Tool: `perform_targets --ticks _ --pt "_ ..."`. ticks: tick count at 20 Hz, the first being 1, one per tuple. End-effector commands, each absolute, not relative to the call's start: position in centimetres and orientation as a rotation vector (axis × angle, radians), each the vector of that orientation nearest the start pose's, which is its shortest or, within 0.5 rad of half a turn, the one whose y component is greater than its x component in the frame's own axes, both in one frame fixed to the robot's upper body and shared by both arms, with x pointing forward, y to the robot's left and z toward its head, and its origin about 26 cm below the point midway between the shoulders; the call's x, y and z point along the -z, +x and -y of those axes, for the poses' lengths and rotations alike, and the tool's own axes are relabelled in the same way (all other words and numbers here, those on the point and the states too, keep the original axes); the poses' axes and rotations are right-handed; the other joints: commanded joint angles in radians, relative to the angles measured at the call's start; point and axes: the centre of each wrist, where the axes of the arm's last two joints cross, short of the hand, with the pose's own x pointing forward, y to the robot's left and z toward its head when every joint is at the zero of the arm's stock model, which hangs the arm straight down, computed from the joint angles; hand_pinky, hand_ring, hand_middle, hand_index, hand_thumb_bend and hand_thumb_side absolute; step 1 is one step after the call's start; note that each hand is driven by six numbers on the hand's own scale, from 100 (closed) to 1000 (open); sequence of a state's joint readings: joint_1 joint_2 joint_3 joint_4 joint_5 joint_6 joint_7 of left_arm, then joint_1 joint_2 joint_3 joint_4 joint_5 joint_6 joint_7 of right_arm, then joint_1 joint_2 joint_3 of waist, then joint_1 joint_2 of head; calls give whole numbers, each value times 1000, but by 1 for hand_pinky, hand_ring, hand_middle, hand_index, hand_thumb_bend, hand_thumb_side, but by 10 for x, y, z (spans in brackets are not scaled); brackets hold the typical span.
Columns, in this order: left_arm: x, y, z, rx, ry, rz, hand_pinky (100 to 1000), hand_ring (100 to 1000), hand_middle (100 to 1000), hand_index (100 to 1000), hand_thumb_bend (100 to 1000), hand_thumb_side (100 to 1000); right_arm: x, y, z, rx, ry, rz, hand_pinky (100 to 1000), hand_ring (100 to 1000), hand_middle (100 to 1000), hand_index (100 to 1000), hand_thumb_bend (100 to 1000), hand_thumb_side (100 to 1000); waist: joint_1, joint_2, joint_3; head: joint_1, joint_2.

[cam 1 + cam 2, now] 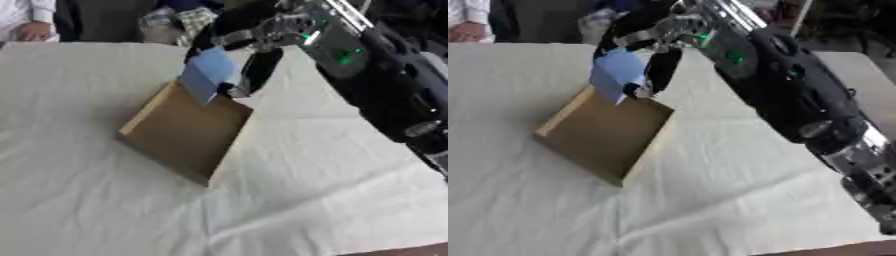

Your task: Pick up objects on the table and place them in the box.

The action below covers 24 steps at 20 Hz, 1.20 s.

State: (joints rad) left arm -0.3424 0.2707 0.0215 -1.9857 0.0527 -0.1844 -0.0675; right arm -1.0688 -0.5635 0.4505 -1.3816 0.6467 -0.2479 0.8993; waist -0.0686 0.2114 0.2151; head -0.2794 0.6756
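- Item under transfer: a light blue object (pixel 210 74), flat-faced and box-like, held in the air above the far end of the box (pixel 185 130), its lower corner just over the far rim.
- Holding means: the right hand (pixel 249 55) has its fingers curled down around the blue object, dark fingers on its right side and over its top. Judged to be a carrying grip, kept closed until the object is over the opening.
- Receptacle: the box is an open, shallow brown tray lying askew on the white cloth (pixel 332 190). Its visible interior holds nothing.
- Step in hand, by judgement: delivery into the box, release not yet made.
- Concealed: the thumb side of the grip and the object's rear face are behind the fingers; what the object is cannot be determined.
- Cut off: the right arm (pixel 798 95) runs out at the lower right edge.
- Left hand: shows in neither view.
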Motion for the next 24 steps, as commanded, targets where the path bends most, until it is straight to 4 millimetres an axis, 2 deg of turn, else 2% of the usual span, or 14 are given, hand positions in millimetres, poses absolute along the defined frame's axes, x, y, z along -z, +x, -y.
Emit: perform_targets --ticks 1,7,21,24 --pt "-214 304 -250 402 1 2507 632 882 618 640 302 646 -314 431 182 3005 1015 -1735 913 991 817 807 100 275 9 -10 3 -10 -2" --pt "-215 305 -250 405 -4 2510 632 884 618 639 301 649 -301 443 181 3053 997 -1720 912 985 818 806 100 299 12 3 11 -6 -2" --pt "-214 305 -248 400 -11 2505 632 885 619 639 299 653 -280 445 166 3082 861 -1713 912 973 826 800 100 357 9 5 16 1 -5" --pt "-214 305 -248 400 -14 2505 633 885 619 639 299 652 -274 446 165 3097 850 -1704 912 984 868 810 100 373 8 5 16 2 -6"
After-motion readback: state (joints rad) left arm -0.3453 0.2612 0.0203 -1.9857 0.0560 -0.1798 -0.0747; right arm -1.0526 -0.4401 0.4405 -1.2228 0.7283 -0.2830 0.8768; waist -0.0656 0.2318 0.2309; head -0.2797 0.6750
